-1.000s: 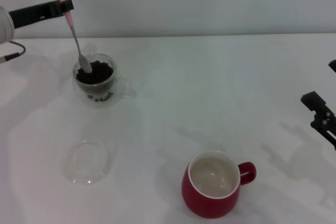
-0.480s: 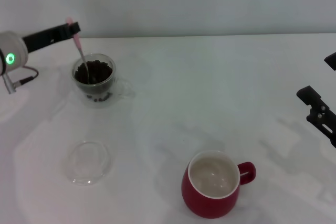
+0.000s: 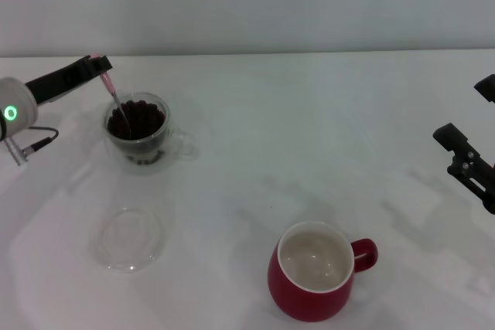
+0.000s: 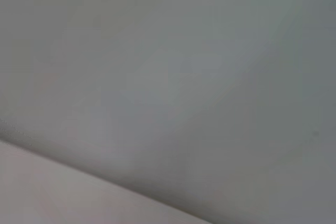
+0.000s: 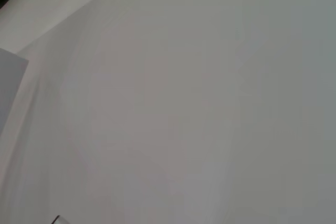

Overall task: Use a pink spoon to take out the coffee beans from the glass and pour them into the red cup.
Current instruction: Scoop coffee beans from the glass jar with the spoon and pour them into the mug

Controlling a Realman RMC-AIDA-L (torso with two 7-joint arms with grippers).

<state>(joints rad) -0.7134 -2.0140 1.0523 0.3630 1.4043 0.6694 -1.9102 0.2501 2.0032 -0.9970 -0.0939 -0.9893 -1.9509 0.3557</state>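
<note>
The clear glass (image 3: 140, 133) stands at the far left of the table, filled with dark coffee beans (image 3: 137, 119). My left gripper (image 3: 99, 65) is shut on the pink handle of the pink spoon (image 3: 113, 94), just left of and above the glass. The spoon slants down into the beans, and its metal bowl is buried among them. The red cup (image 3: 313, 272) with its cream inside stands empty at the near centre-right, handle pointing right. My right gripper (image 3: 466, 161) hangs at the right edge, away from everything. Both wrist views show only blank pale surface.
A flat clear glass dish (image 3: 130, 238) lies on the white table (image 3: 294, 137) in front of the glass, to the left of the red cup. A pale wall runs behind the table's far edge.
My left gripper has come down and slightly back, pushing the spoon deeper into the beans until its bowl is hidden. The right arm has shifted only slightly.
</note>
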